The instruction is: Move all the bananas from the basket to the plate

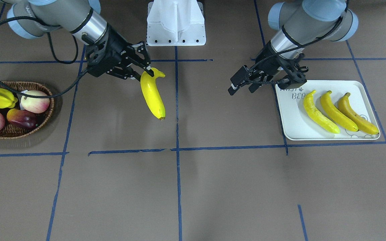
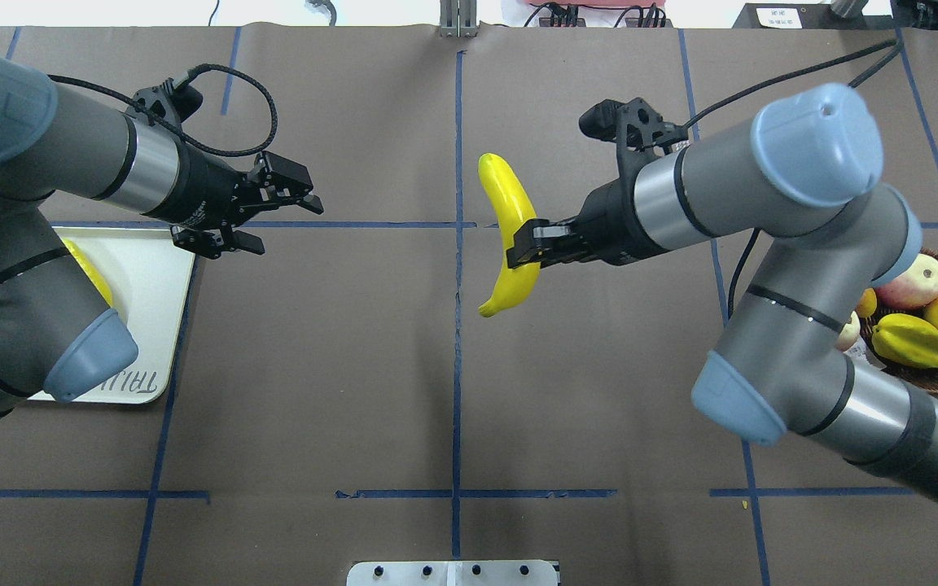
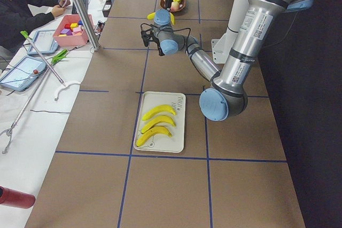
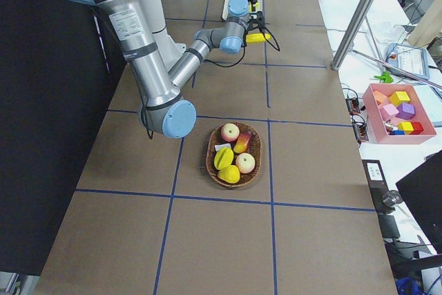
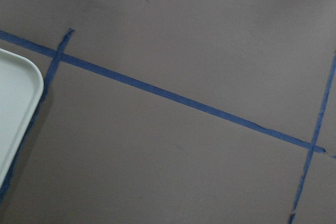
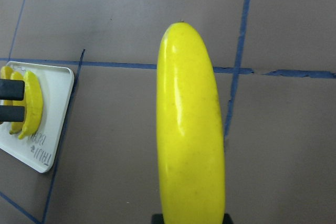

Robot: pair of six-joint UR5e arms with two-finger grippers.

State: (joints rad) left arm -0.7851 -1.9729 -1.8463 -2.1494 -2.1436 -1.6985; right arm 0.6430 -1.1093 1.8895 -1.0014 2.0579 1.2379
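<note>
My right gripper (image 1: 147, 72) is shut on the stem end of a bright yellow banana (image 1: 152, 95), held above the table near the centre line (image 2: 510, 212) and filling the right wrist view (image 6: 191, 129). Three more bananas (image 1: 337, 112) lie side by side on the off-white plate (image 1: 290, 120); one is duller and golden-brown (image 1: 357, 115). My left gripper (image 1: 241, 88) stands open and empty by the plate's inner corner (image 2: 282, 221). The wicker basket (image 1: 47, 112) holds a starfruit (image 1: 1, 98), peaches and a dark red fruit; no banana shows in it.
The white robot base (image 1: 176, 23) sits at the table's back middle. Blue tape lines grid the brown table. A person (image 3: 26, 4) sits at a side table with a pink box of blocks (image 3: 72, 28). My left arm covers part of the plate (image 2: 151, 285) in the overhead view.
</note>
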